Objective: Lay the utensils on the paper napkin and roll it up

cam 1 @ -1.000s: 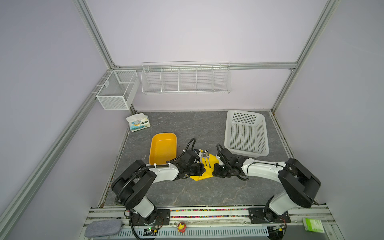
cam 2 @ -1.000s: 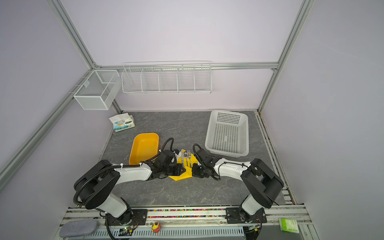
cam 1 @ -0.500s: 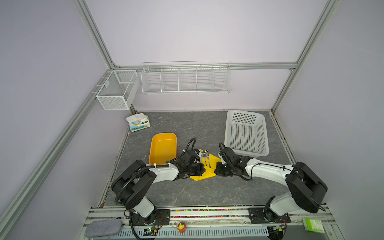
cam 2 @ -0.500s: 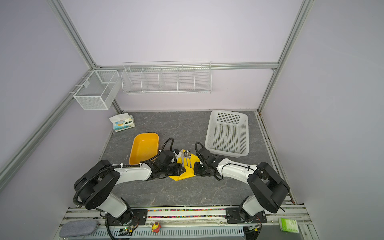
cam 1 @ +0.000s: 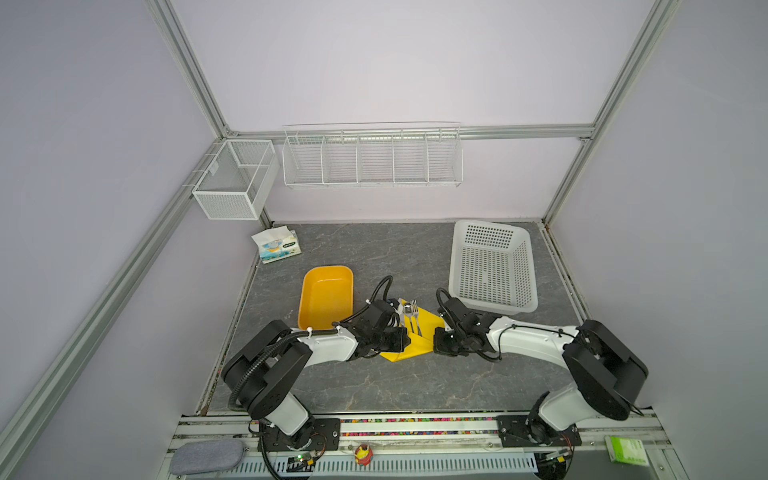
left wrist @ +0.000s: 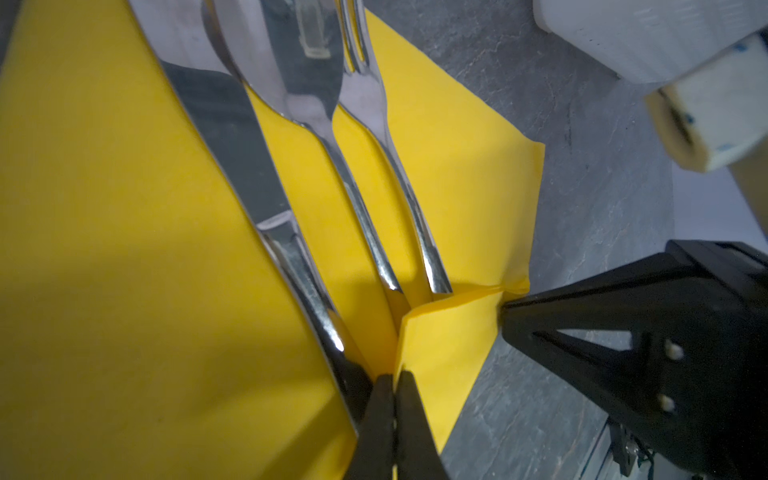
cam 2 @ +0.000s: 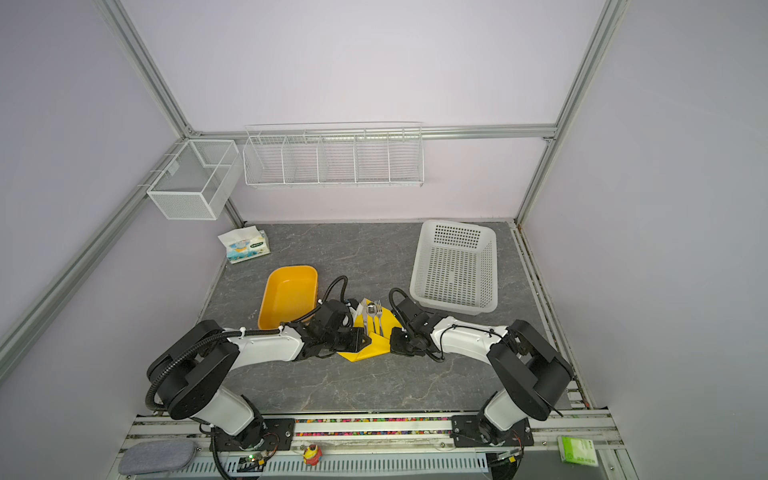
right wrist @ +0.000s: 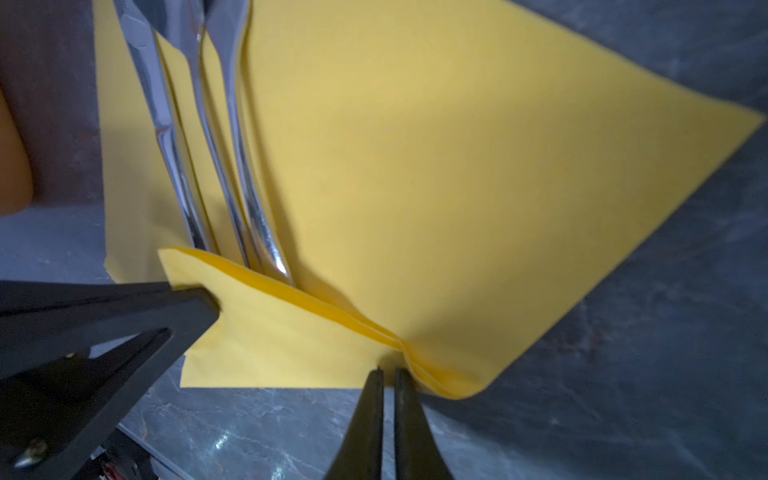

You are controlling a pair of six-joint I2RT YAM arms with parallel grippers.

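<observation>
**Near corner folded over the handles; rolling not yet begun**

Nearest the base, the left gripper (left wrist: pixel 395 374) is seen shut, with the edge of the folded flap (right wrist: pixel 270 340) apparently pinched in it. The right gripper (right wrist: pixel 388 370) is closed to a thin slit at the flap's other end. Whether paper is caught there cannot be told.

The napkin (right wrist: pixel 415 166) is laid on the table (cam 1: pixel 374 382) between the two grippers. Its near corner is turned up over the handle ends of the utensils (left wrist: pixel 353 199). Knife (left wrist: pixel 232 145), spoon (left wrist: pixel 299 83) and fork (left wrist: pixel 370 95) are laid side by side on it, heads pointed away.

Against the pictures of a second ago, almost nothing is found moved. Napkin, utensils and the left gripper are kept in place, and only the right arm with its gripper is slightly shifted. The placing is therefore judged done and the first fold set, with the rolling yet to be started.

The handle tips are hidden under the flap. The utensil heads are cut off in both wrist views. In both top views the fold is largely covered by the grippers.

Farther off, the tray (cam 1: pixel 326 295) is seen left of the napkin and the basket (cam 1: pixel 490 270) to its right. The tissue pack (cam 1: pixel 276 247) is set farthest back.
</observation>
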